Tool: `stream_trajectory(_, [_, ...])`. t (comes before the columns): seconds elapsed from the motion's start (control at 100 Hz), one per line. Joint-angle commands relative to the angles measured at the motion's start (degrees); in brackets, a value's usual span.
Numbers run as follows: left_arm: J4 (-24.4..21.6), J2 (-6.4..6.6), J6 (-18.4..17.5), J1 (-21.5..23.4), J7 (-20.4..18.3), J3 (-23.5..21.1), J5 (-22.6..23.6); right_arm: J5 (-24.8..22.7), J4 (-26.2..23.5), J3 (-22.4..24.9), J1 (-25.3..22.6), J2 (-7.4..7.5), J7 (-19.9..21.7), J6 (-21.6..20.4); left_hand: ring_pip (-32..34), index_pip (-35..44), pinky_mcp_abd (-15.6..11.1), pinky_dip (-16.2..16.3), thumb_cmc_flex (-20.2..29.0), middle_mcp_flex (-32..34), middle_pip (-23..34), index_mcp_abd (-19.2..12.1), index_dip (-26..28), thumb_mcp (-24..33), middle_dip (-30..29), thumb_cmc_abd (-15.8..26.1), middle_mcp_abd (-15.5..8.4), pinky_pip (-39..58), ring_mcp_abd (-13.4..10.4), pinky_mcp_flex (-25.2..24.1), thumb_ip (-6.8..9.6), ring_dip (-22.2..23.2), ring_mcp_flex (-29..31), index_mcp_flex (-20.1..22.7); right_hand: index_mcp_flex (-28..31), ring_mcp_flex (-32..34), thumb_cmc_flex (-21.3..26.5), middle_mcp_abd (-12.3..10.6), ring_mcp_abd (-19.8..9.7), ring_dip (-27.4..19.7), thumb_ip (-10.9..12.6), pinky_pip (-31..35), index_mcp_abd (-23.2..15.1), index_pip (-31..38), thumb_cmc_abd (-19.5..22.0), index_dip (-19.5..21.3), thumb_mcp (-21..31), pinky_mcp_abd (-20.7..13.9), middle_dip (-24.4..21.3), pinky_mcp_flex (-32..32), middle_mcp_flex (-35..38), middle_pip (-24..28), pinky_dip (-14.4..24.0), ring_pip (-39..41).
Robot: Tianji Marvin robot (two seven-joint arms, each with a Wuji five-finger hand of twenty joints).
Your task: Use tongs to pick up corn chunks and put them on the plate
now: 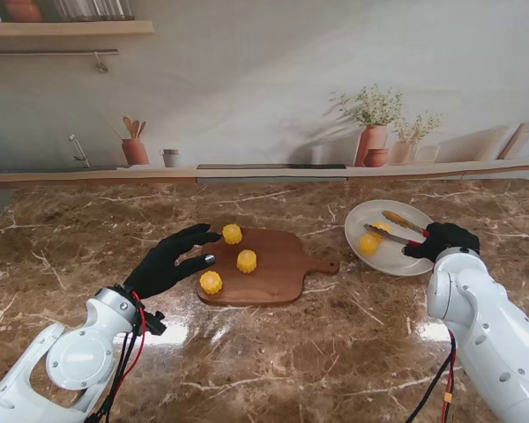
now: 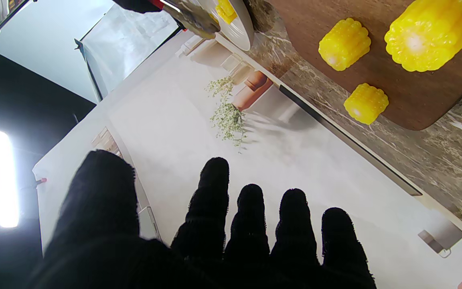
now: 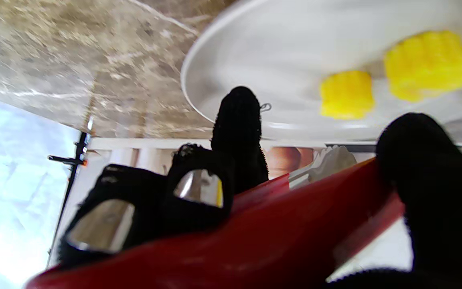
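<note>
Tongs (image 1: 395, 226) sat clamped in the right hand (image 1: 441, 239), its fingers wrapped round the red handles, and the tips reached over the white plate (image 1: 397, 260). Two corn chunks (image 3: 428, 64) lay on that plate in the right wrist view; in the stand view one rested near the tong tips (image 1: 368, 243), and whether the tips touched it could not be told. Three more chunks waited on the wooden cutting board (image 1: 286, 269): one at its far edge (image 1: 233, 233), one at the middle (image 1: 247, 261), one nearest to me (image 1: 212, 283). The left hand (image 1: 166, 263) hovered at the board's left edge, fingers spread, holding nothing.

The step looked like a pickup from the plate. Done well, that meant squeezing only enough for the arms to hold the chunk, keeping the tips low so the chunk would not roll, then lifting clear before swinging toward the board.

The tongs' long axis ran roughly level across the plate, handles at the right, tips pointing left toward the board and slightly away from me. Each chunk on the board seemed to stand on a cut face.
</note>
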Motion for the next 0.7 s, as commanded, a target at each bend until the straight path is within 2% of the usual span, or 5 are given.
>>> stream_trajectory(0.0, [0.1, 0.30, 0.6, -0.1, -0.5, 0.1, 0.4, 1.4, -3.3, 0.0, -1.8, -0.57, 1.3, -1.7, -1.8, 0.1, -0.6, 0.9, 0.4, 0.3, -1.3, -1.8, 0.7, -2.0, -0.2, 1.9, -0.5, -2.2, -0.3, -0.7, 1.03, -0.7, -2.7, 1.6, -0.8, 2.9, 0.2, 3.2, -12.5, 5.1, 3.7, 20.8, 0.5, -0.1, 3.0, 0.9, 1.1, -12.4, 0.2, 3.3, 3.7, 1.9, 5.1, 11.8])
stream_trajectory(0.19, [0.1, 0.41, 0.7, -0.6, -1.0, 0.6, 0.5, 3.9, -9.0, -0.8, -4.1, -0.47, 4.3, -7.7, -1.8, 0.0, -0.6, 0.8, 0.4, 0.2, -1.3, -1.8, 0.7, -2.0, -0.2, 2.0, -0.5, -2.2, -0.3, -0.8, 1.04, -0.7, -2.8, 1.5, -1.5, 2.9, -0.7, 3.5, -12.4, 5.1, 3.7, 20.9, 1.0, -0.6, 4.1, 0.7, 1.5, -12.2, -0.2, 3.3, 3.0, 1.5, 5.0, 11.8])
stream_trajectory(0.41, [0.1, 0.35, 0.7, -1.0, -0.7, 1.1, 0.6, 5.6, -10.3, -6.5, -2.5, -0.06, 6.9, -13.2, -1.7, 0.0, -0.6, 0.9, 0.4, 0.4, -1.2, -1.9, 0.7, -2.0, -0.2, 1.9, -0.6, -2.1, -0.3, -0.7, 1.04, -0.7, -2.7, 1.5, -2.2, 2.9, -1.6, 3.4, -12.9, 4.8, 3.6, 20.8, 1.6, -1.0, 4.7, 0.5, 1.0, -12.2, -0.3, 3.3, 2.6, 1.3, 4.9, 11.5])
stream_trajectory(0.69, [0.6, 0.29, 0.0, -1.4, -0.4, 1.4, 0.3, 8.3, -6.3, -17.0, 4.8, 0.08, 8.4, -12.4, -1.7, 0.1, -0.6, 0.9, 0.3, 0.3, -1.1, -1.9, 0.7, -2.0, -0.2, 1.8, -0.6, -2.1, -0.3, -0.7, 1.06, -0.6, -2.7, 1.5, -5.4, 3.0, -3.7, 2.9, -14.0, 4.2, 3.9, 19.6, 3.3, -2.4, 4.4, 0.3, -0.3, -13.1, -0.2, 3.2, -0.1, 0.8, 4.4, 10.6])
